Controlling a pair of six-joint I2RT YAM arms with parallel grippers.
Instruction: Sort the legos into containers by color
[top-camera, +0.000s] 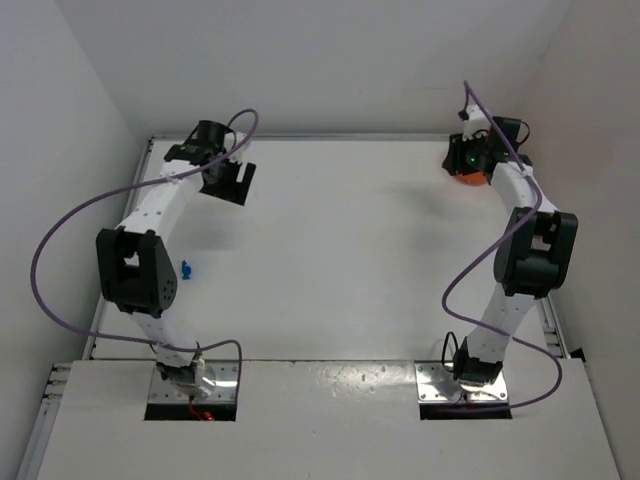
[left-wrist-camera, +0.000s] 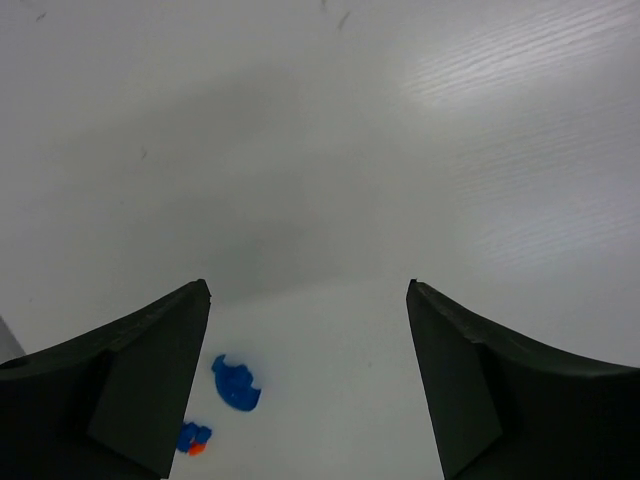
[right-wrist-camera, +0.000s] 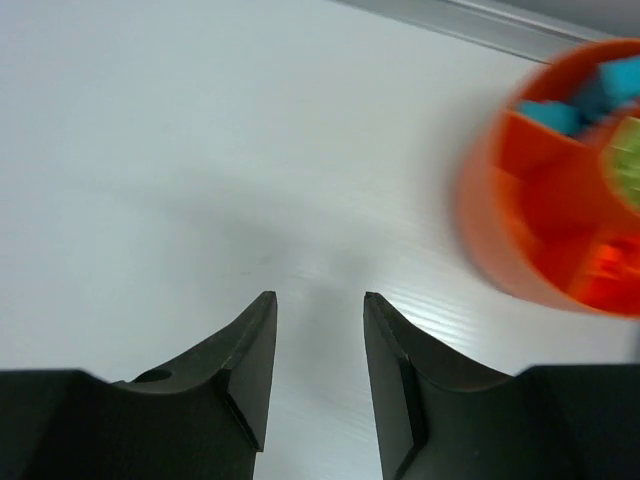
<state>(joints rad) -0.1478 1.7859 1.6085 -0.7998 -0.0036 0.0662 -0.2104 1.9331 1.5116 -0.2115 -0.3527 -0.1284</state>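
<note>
The left fingers (left-wrist-camera: 140, 385) stand wide apart and empty at the far left of the surface (top-camera: 340, 250). In their own view a blue brick (left-wrist-camera: 235, 384) lies just beside the inner edge of the left-hand finger, with a smaller blue-and-orange piece (left-wrist-camera: 192, 438) closer to the camera. The overhead view also shows a blue brick (top-camera: 186, 268) beside the left arm (top-camera: 150, 220); whether it is one of those two I cannot tell. The step looks like a pick-up of a blue brick. To do it well, shift the gap sideways until it is centred on one brick, come straight down, and close slowly, since so small a piece would skid off if a fingertip touched it first. The neighbouring piece should stay outside the gap. Further right, the right fingers (right-wrist-camera: 235, 390) are a narrow way apart with nothing between them, high over bare surface. The tub (right-wrist-camera: 560, 200) sits just to their right at the far right edge. They should keep off its wall, as a light tub would probably slide. The bricks look like hard glossy plastic, and the larger blue one has a scalloped edge. The surface is smooth and white with a faint grain. The fingers are matt black wedges that taper to blunt tips. The tub is round and bright orange, and thin inner walls divide it. It holds cyan pieces on its far side and something greenish on its right, all blurred.
</note>
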